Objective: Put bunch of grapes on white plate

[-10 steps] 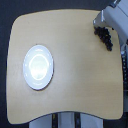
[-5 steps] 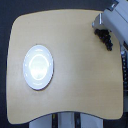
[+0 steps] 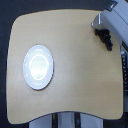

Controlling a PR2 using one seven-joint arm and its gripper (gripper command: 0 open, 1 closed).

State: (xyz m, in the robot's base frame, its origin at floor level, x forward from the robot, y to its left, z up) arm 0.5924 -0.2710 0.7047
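One table [image 3: 75, 70] fills almost the whole frame; its top is light wood with rounded corners, and the floor around it is dark. At the bottom edge of the frame, below the table, some pale and dark upright parts show, but they are too blurred to name. On the left side of the table, a little below the middle of the frame, lies the plate [image 3: 38, 67]. It is round, white and glossy, with a raised rim and a bright shine in its centre, and it has nothing on it. The wood between the plate and the right side of the table is bare. In the upper right corner of the frame the arm [image 3: 114, 21] comes in, a light grey blocky shape that covers the table's corner. Just under its left end lie the grapes [image 3: 106, 40], a small black cluster on the table near its upper right corner. The gripper is hidden under the arm, so I cannot tell how the jaws stand. The grapes are well apart from the plate.
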